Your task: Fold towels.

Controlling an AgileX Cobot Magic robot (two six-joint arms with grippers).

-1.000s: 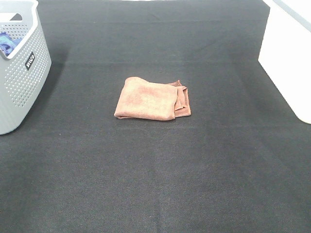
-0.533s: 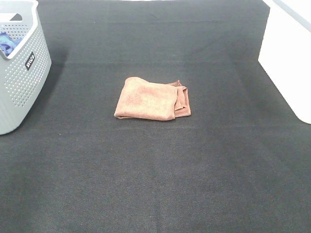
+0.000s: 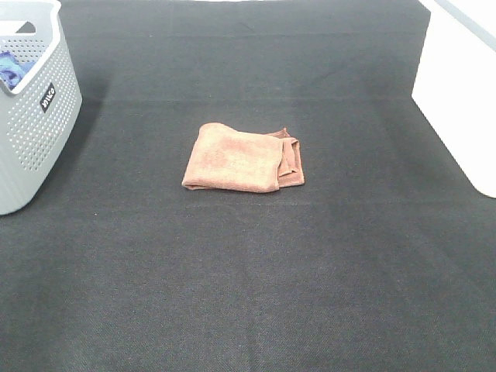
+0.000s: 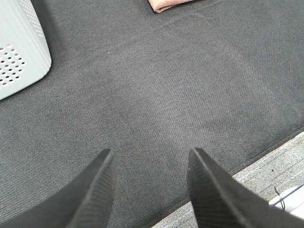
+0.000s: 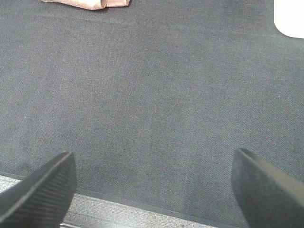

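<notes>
My left gripper [image 4: 151,159] and right gripper [image 5: 154,164] hung spread open (holding nothing). The folded towel [image 3: 242,158] lay well beyond both.

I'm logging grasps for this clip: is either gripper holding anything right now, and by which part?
Nothing is held. The left gripper and right gripper are both open over bare mat; the folded towel lies untouched.
</notes>
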